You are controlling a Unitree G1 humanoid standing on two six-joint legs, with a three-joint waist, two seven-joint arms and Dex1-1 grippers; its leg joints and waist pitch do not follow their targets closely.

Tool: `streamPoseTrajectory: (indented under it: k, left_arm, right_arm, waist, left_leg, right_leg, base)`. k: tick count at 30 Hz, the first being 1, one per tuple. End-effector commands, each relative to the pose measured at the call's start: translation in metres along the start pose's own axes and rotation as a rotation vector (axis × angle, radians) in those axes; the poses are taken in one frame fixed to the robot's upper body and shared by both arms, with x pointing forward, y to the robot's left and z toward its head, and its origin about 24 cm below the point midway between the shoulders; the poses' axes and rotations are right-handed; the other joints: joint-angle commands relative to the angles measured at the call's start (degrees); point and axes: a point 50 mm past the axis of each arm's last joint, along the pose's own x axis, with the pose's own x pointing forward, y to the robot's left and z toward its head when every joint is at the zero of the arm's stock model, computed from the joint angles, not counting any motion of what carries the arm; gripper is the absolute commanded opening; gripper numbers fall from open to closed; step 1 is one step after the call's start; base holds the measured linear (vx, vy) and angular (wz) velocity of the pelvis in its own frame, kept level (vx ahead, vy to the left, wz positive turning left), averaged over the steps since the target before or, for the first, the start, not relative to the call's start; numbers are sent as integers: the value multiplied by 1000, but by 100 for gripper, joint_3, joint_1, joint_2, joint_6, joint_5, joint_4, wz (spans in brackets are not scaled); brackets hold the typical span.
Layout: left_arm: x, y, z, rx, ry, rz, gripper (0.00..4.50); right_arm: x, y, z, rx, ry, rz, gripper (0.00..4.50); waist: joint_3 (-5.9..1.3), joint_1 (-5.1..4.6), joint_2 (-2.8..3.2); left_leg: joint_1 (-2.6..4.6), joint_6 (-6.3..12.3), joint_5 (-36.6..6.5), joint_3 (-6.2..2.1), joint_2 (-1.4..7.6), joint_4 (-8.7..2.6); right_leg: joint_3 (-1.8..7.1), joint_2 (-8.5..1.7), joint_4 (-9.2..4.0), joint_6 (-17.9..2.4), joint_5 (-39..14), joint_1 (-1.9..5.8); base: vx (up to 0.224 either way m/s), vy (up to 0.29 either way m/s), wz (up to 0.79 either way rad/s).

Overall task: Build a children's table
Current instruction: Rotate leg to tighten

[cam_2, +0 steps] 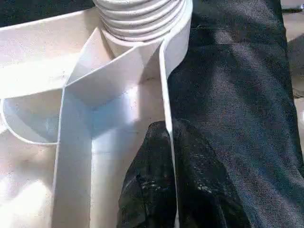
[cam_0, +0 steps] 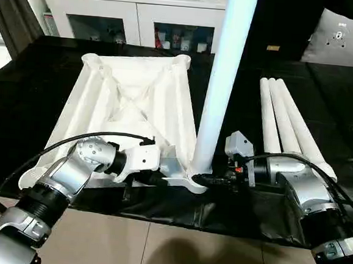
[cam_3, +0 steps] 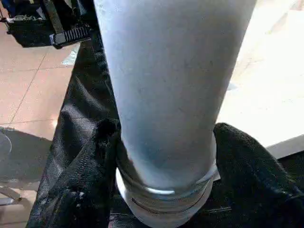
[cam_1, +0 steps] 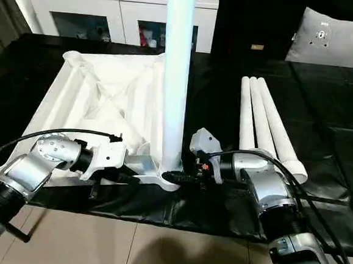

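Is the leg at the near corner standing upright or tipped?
Upright: the leg rises straight from the tabletop's near corner socket, threads still showing.

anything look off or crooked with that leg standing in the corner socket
The upright leg isn't seated: threads still show above the corner socket, and in the left eye view it leans slightly. The right gripper has its fingers around the leg's base; the left gripper pinches the tabletop's rim. Three spare legs lie tidy.

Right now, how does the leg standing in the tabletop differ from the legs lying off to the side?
The standing leg is upright, its threaded end in a corner socket of the tabletop; the three spare legs lie flat, side by side on the black cloth. The right gripper brackets the standing leg's base; nothing touches the spare legs. All are white tapered tubes.
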Motion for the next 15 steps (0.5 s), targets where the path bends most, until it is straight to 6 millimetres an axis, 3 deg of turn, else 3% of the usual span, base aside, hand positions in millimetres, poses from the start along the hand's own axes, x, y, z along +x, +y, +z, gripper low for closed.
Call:
streamPoseTrajectory:
  k: [1,9,11,13,15]
  left_arm:
    - [11,-12,-5,15,46,-109,0]
    - [17,-14,2,-185,-51,15,0]
    - [23,-15,8,-275,-78,109,0]
    - [28,-15,15,-330,-103,171,0]
    - [34,-15,23,-374,-123,217,0]
  right_arm:
    - [5,1,-2,5,14,26,271]
    - [18,6,-13,152,-19,-74,268]
    - [30,2,-19,238,-30,-226,268]
    - [38,0,-21,298,-55,-311,267]
    - [46,-1,-23,344,-78,-376,267]
  waist:
    - [-381,1,-55]
    - [-344,-38,-60]
    - [-303,-93,-70]
    - [-307,-178,-93]
    - [-301,-256,-100]
  left_leg:
    - [-15,398,-666,-32,218,-346]
    - [-12,329,-822,-33,219,-380]
    - [-15,236,-940,-36,219,-419]
    - [-4,129,-1067,-45,197,-429]
    - [2,125,-1138,-48,177,-429]
  right_leg:
    - [270,-457,-352,-1308,-630,327]
    - [268,-455,-402,-1238,-1070,318]
    - [274,-462,-437,-1172,-1393,304]
    - [274,-477,-466,-1033,-1842,332]
    - [271,-469,-533,-887,-2177,305]
  base:
    - [0,0,0]
    - [0,0,0]
    - [0,0,0]
    - [0,0,0]
    - [0,0,0]
